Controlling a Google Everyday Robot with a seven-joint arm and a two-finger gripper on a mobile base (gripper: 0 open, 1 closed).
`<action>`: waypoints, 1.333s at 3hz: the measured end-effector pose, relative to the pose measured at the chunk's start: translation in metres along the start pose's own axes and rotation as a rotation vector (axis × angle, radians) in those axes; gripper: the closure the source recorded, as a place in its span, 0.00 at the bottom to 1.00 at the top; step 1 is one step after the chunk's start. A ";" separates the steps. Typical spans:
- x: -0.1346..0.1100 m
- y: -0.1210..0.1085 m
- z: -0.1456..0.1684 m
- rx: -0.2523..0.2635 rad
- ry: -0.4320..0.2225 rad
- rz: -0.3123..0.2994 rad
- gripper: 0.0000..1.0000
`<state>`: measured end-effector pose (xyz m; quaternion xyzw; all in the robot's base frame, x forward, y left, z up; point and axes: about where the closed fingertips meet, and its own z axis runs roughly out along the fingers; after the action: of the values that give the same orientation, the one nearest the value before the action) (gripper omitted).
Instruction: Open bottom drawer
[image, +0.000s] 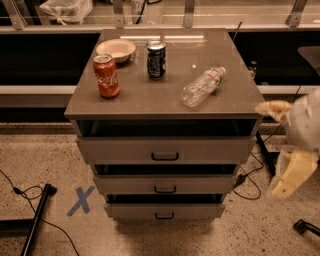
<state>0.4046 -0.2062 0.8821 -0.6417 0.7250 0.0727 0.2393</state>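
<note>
The bottom drawer (165, 210) is the lowest of three grey flat-front drawers in a low cabinet, with a small black centre handle (164, 216). Its front sits flush with the fronts above it. My gripper (270, 150) is at the right of the cabinet, level with the top and middle drawers. It is cream-coloured and motion-blurred. One finger (274, 109) points left beside the cabinet top's right corner and the other (291, 174) hangs lower. The fingers stand apart and hold nothing. It touches no drawer.
On the cabinet top (165, 100) stand a red cola can (106, 76), a dark can (156, 60) and a white bowl (116, 49), and a clear plastic bottle (202, 86) lies on its side. Cables (252, 182) and a blue tape X (81, 200) are on the floor.
</note>
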 end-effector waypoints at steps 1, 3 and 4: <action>0.026 0.014 0.020 0.026 0.000 -0.020 0.00; 0.067 0.028 0.099 -0.071 -0.014 0.077 0.00; 0.104 0.075 0.188 -0.119 -0.094 0.141 0.00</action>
<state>0.3737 -0.2098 0.6571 -0.5982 0.7506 0.1624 0.2288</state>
